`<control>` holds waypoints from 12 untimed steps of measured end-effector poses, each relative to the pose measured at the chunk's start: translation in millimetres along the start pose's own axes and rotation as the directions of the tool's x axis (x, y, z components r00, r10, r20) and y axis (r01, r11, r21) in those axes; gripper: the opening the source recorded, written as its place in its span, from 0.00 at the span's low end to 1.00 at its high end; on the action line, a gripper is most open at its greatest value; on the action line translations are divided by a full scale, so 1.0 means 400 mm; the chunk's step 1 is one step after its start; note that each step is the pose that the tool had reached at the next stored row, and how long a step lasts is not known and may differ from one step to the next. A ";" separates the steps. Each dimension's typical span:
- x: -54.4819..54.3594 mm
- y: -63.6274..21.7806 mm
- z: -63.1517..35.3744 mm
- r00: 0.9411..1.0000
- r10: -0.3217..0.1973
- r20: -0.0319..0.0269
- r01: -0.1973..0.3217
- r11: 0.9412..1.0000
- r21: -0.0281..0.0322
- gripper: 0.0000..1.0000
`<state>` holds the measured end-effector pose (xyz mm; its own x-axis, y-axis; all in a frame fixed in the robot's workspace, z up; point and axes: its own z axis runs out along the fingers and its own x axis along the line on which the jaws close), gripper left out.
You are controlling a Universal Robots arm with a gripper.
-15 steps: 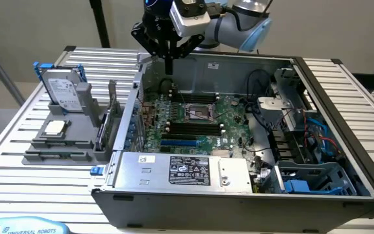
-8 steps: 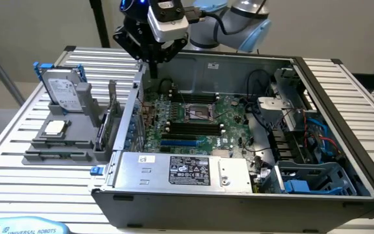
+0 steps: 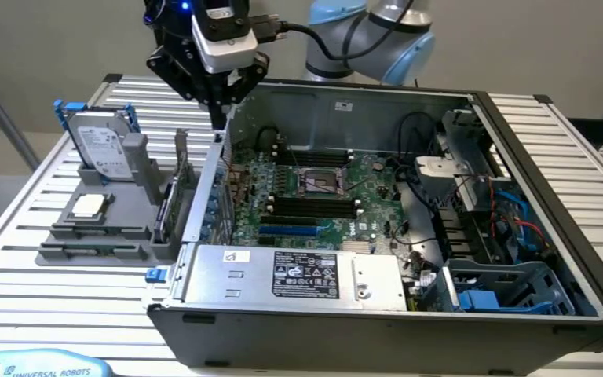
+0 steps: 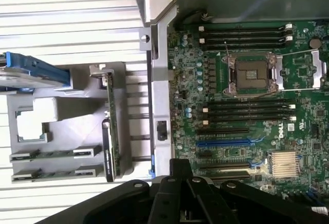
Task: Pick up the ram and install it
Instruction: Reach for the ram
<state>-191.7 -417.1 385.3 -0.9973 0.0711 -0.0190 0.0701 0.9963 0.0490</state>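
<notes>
Open computer case (image 3: 385,338) sits on the slatted table (image 3: 19,275). Motherboard (image 3: 312,188) lies on the case floor. Power supply (image 3: 291,275) runs along the camera-side edge, with the drive cage (image 3: 506,287) to the exterior view's right of it.

Parts holder (image 3: 50,255) sits just beside the case, on the exterior view's left. In the holder:
- hard drive (image 3: 103,145) upright at the back
- processor chip (image 3: 89,206) flat in the middle
- ram sticks (image 4: 49,154) on edge in the near troughs
- expansion card (image 3: 176,196) on edge, nearest the case

Gripper (image 3: 219,122) hangs over the case wall on that side.
</notes>
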 end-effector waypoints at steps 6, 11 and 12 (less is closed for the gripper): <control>0.067 -0.007 0.006 1.000 0.000 0.000 0.000 1.000 0.000 0.11; 0.124 -0.013 0.010 1.000 0.000 0.000 0.000 1.000 0.000 0.11; 0.136 -0.014 0.011 1.000 0.000 0.000 0.000 1.000 0.000 0.11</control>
<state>-246.4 -418.8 379.4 -0.9973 0.0713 -0.0190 0.0703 0.9963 0.0491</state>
